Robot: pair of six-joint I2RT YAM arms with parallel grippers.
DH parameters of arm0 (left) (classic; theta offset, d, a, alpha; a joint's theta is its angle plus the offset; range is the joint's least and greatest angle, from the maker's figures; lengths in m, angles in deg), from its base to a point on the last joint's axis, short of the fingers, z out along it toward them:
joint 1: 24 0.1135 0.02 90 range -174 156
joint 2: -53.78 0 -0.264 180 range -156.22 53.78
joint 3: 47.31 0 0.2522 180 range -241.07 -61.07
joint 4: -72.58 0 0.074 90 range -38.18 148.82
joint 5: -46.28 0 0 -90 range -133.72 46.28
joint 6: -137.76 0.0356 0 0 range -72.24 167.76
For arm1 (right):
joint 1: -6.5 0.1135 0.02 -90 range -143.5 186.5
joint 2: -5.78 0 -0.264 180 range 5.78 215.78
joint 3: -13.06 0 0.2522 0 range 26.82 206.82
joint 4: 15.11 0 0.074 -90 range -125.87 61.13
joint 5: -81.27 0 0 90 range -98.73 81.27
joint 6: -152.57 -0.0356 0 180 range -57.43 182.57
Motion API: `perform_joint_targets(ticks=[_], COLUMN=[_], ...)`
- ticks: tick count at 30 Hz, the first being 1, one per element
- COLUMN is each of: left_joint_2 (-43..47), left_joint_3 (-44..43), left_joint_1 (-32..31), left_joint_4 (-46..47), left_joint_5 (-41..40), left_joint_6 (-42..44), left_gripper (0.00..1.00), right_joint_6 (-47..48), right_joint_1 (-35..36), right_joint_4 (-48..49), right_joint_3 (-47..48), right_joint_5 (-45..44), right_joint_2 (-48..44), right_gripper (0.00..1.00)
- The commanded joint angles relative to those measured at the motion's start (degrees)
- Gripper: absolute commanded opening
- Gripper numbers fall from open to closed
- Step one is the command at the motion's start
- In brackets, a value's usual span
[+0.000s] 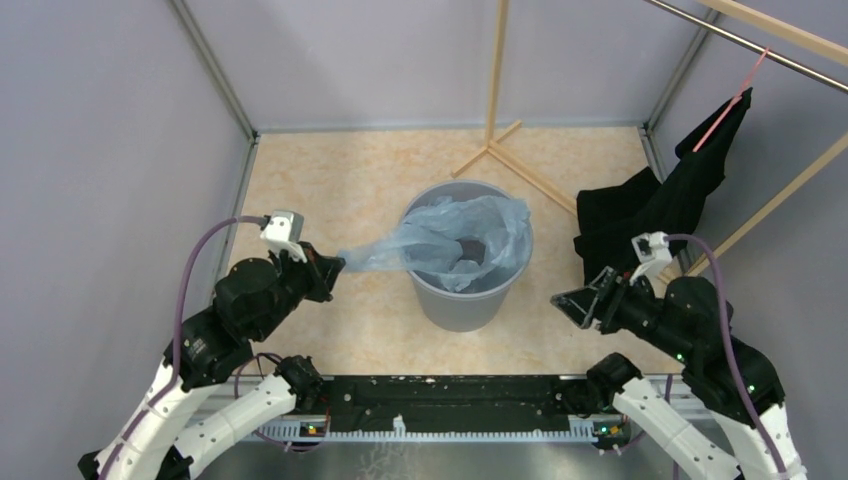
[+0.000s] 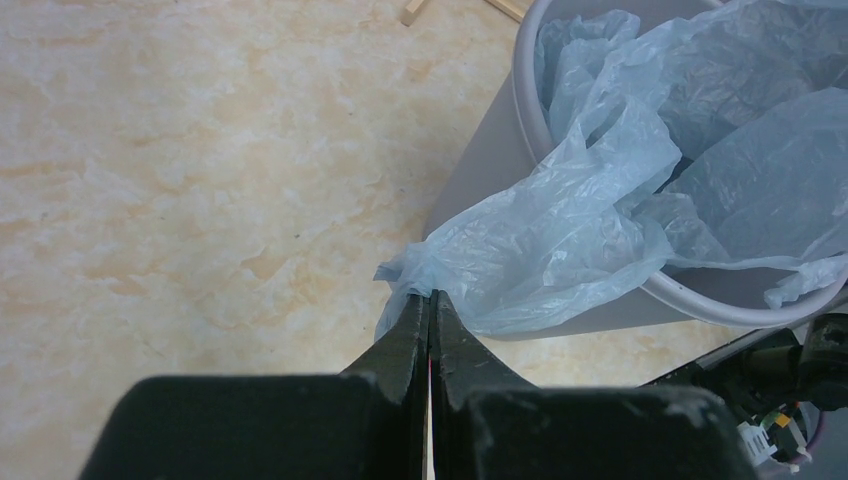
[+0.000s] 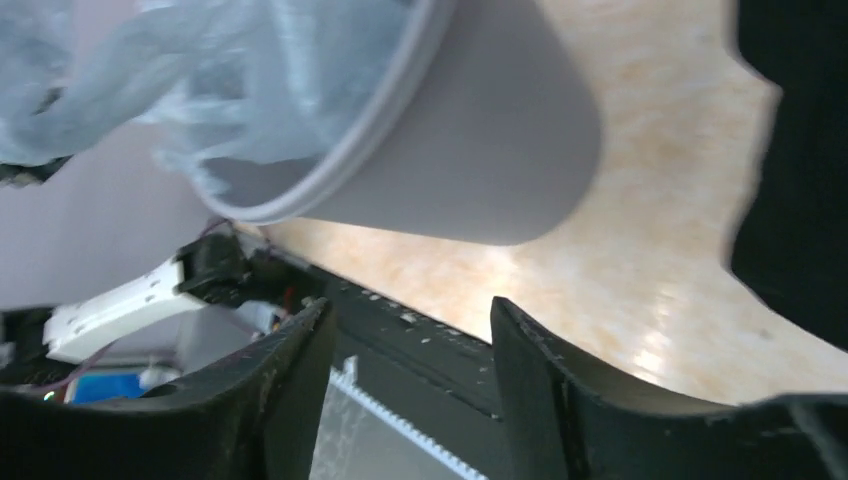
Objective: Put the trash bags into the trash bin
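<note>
Mounting rail point(image 1: 440, 400): ran along the near edge of the table point(image 1: 330, 190), carrying both arm bases.

Left gripper point(image 2: 430, 300): stood near-left of the bin, jaws pressed together on a bunched corner of the trash bag.

Right gripper point(image 3: 410, 310): hung near-right of the bin, well apart from it, jaws spread partway with nothing between them.

Trash bag point(image 1: 455, 235): thin, light-blue, wrinkled film. Most of it lay inside the bin, while a tail stretched out over the left rim to the left gripper. Whether there was more than one bag could not be told.

Trash bin point(image 1: 460, 305): round and grey, upright at the middle of the table, its mouth largely filled with film.

Black cloth point(image 1: 640, 215): hung from a rod at far right and was no part of the task.

Wooden stand point(image 1: 495, 100): stood behind the bin at the far side.

Progress: judged well advanced, since the bulk of the bag was already in the bin.

Remaining: the pinched tail had yet to be carried over the left rim and let go, and the film lying on the rim probably needed tucking down.
</note>
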Motion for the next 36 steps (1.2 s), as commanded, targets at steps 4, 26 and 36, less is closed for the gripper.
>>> perform_joint_targets(ticks=[4, 26, 36], left_joint_2=[-0.6, -4.7, -5.2], left_joint_3=[-1.3, -1.6, -0.3], left_joint_1=[-0.1, 0.0, 0.0], left_joint_4=[1.0, 2.2, 3.5], left_joint_5=[0.3, 0.2, 0.6], left_joint_6=[-0.4, -2.1, -1.5], left_gripper=[0.00, 0.00, 0.00], right_joint_6=[9.2, 13.0, 12.8], right_joint_1=[-0.4, 2.8, 2.8], right_joint_4=[21.0, 16.9, 23.3], right_joint_3=[2.2, 13.3, 0.6], right_joint_5=[14.4, -9.3, -3.5], right_joint_2=[8.1, 26.6, 26.2], right_gripper=[0.82, 0.92, 0.72])
